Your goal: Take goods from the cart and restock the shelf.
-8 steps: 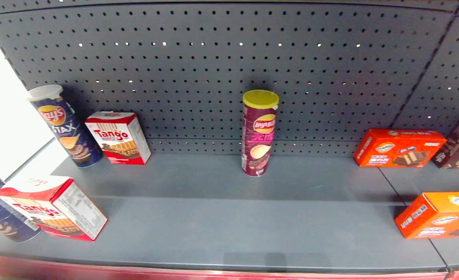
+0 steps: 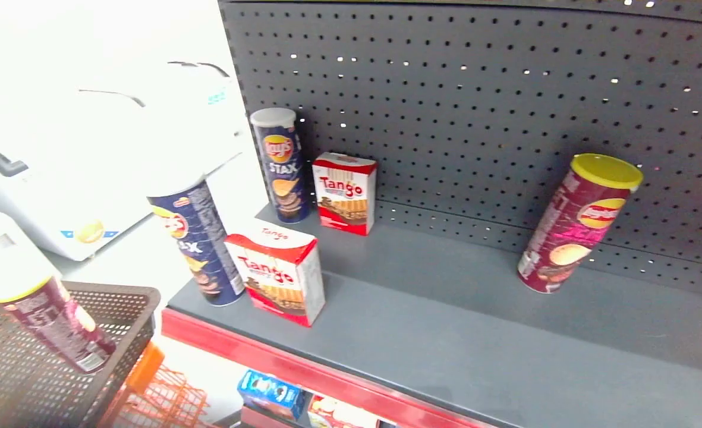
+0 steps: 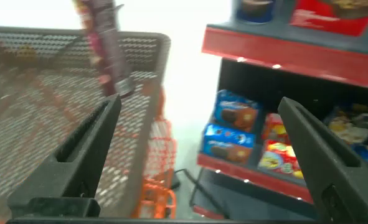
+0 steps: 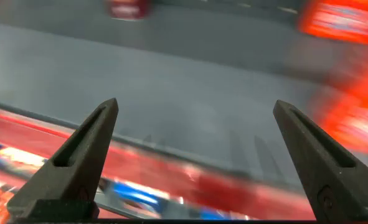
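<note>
A maroon can [image 2: 50,324] leans in the cart [image 2: 131,333] at near left, lid up, its long axis tilted off vertical. The left end effector [image 3: 199,106], spread wide and empty, faces the cart and is judged nearer. The right end effector [image 4: 194,106], likewise spread, faces the shelf [image 2: 446,345].

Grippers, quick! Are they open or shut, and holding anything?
Left gripper: open, holding nothing.
Right gripper: open, holding nothing.

Maroon chip can [image 2: 572,229] on shelf [image 2: 446,356]
</note>
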Motion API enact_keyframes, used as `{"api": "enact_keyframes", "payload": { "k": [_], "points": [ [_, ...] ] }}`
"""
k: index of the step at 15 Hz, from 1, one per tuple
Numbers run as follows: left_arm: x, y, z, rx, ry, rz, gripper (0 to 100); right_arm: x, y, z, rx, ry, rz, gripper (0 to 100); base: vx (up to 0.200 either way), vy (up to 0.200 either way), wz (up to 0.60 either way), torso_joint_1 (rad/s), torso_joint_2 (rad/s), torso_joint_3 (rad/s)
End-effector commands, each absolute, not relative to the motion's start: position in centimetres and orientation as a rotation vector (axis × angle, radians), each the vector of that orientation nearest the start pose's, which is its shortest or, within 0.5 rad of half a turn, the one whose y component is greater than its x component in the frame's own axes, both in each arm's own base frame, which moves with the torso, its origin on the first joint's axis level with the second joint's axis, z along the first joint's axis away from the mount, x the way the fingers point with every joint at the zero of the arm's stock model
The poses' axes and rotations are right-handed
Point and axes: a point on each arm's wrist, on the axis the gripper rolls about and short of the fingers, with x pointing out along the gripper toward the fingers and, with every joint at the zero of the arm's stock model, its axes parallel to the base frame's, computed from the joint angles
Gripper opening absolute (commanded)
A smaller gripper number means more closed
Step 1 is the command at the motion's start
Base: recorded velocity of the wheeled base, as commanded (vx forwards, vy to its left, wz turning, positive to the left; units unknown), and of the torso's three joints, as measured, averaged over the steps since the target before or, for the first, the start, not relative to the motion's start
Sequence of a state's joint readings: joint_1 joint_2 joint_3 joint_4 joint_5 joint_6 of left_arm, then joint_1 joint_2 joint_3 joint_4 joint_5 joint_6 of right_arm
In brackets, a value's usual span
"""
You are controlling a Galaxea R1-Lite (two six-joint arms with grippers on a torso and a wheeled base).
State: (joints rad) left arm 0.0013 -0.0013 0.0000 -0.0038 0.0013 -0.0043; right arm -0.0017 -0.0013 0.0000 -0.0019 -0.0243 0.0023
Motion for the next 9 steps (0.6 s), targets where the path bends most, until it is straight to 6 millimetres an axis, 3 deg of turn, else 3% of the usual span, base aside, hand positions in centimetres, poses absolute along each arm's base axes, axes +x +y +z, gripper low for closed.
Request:
{"api": "enact_keyframes", "payload": {
  "k": [1,9],
  "points": [
    [-2.28,0.00,7.60,-0.005,-0.005,0.005,100,-2.28,-0.05,7.56,0.003,-0.002,-0.026,100,0.000,0.000,0.60,0.007,0.00,0.002],
    [-2.28,-0.01,7.60,0.002,-0.005,-0.003,100,-2.28,-0.05,7.56,0.002,-0.002,-0.026,100,0.000,0.000,0.00,0.000,0.00,0.000]
  ]
}}
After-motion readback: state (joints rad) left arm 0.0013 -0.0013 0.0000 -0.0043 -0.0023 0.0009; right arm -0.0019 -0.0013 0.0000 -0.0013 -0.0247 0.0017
